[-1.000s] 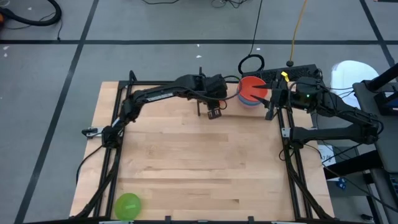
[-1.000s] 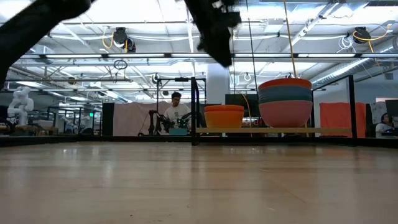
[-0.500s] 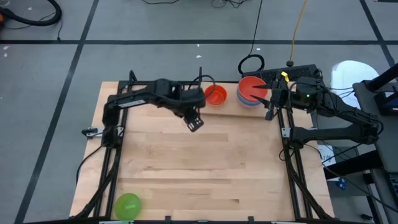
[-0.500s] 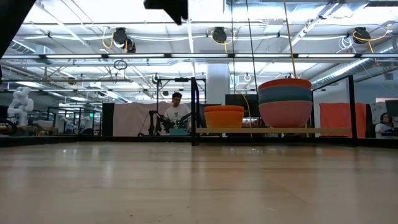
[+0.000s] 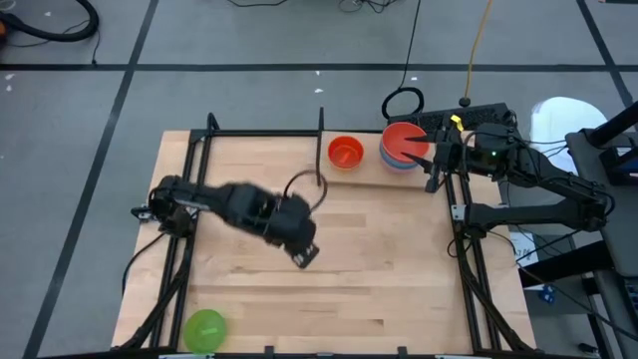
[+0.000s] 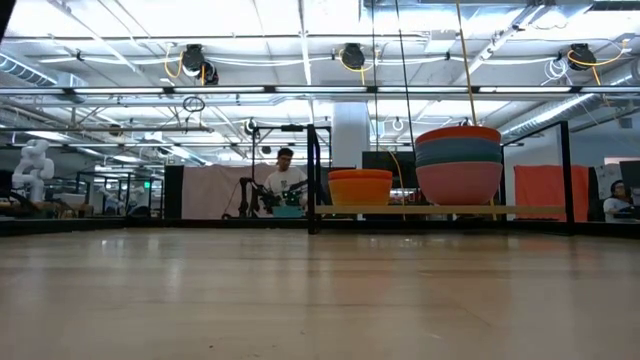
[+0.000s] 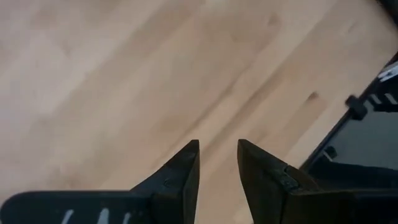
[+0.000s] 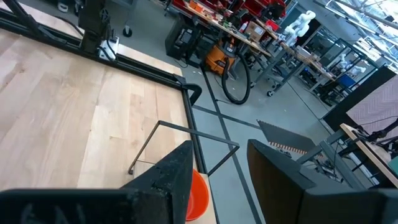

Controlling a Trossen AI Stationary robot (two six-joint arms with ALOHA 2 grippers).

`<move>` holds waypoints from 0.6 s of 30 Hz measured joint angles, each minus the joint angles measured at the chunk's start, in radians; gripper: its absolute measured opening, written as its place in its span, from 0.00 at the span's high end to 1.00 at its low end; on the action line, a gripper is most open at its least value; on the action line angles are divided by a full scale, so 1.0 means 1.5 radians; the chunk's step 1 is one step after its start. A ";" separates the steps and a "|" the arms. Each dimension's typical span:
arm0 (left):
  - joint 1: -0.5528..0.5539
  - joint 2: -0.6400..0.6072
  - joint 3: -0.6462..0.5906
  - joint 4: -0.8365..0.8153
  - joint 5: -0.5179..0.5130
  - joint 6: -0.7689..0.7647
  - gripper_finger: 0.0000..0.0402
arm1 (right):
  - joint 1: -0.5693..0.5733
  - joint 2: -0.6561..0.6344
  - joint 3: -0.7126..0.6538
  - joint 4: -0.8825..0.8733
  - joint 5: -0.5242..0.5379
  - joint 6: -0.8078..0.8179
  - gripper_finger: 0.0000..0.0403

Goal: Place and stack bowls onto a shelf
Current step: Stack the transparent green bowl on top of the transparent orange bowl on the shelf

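We've got the left pincer (image 5: pixel 302 254) over the middle of the worktop (image 5: pixel 379 269), fingers apart and holding nothing. The right pincer (image 5: pixel 436 172) sits at the upper right by the shelf (image 6: pixel 440 210), also spread open and empty. On the shelf there's a small orange bowl (image 5: pixel 345 153) and, right of it, a stack of bowls (image 5: pixel 404 146) with a red one on top. A green bowl (image 5: pixel 205 328) sits alone at the lower left corner.

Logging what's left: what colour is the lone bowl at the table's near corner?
Green; the bowl shows best in the high view.
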 joint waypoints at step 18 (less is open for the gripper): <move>-0.274 0.001 -0.289 0.001 0.179 -0.581 0.72 | 0.000 0.000 0.000 0.000 -0.001 0.017 0.64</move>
